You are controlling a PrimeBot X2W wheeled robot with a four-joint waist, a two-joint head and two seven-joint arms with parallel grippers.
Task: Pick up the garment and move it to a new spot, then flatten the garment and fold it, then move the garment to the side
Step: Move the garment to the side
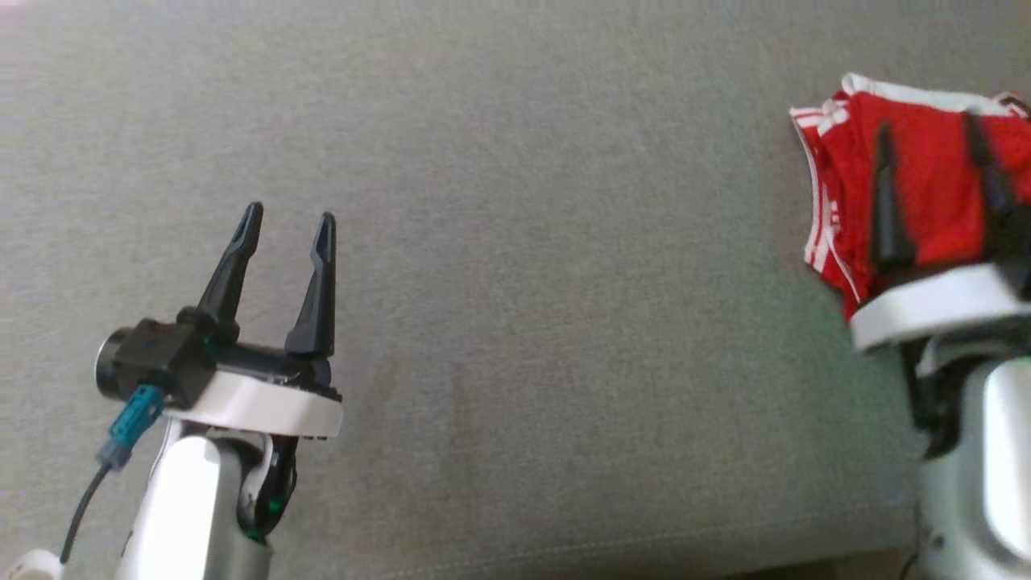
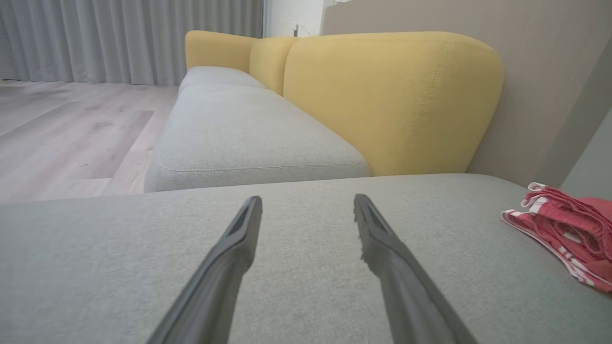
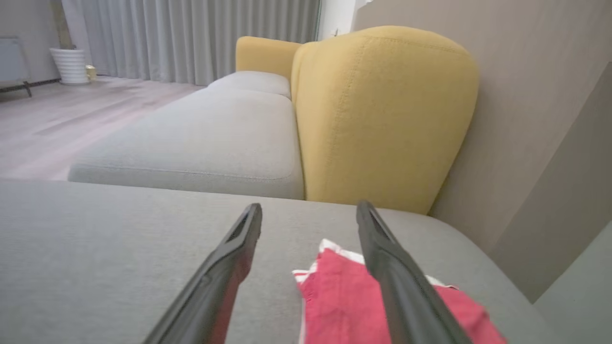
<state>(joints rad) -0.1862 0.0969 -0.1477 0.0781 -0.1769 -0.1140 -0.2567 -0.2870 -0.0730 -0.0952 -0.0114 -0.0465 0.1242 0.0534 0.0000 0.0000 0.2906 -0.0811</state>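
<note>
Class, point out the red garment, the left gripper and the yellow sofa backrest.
red garment [image 1: 938, 173], head view, middle of its red fabric.
left gripper [image 1: 290, 213], head view, midway between its open fingertips.
yellow sofa backrest [image 2: 382, 100], left wrist view, its front face.

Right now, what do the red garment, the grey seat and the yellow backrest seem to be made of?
Red garment: probably soft knit cloth, matte, white-striped trim; it rumples in folds.
Grey seat: woven upholstery, matte; fine weave, stitched edge seam.
Yellow backrest: similar textured cloth, likely padded; rounded form, stitched seam.
</note>
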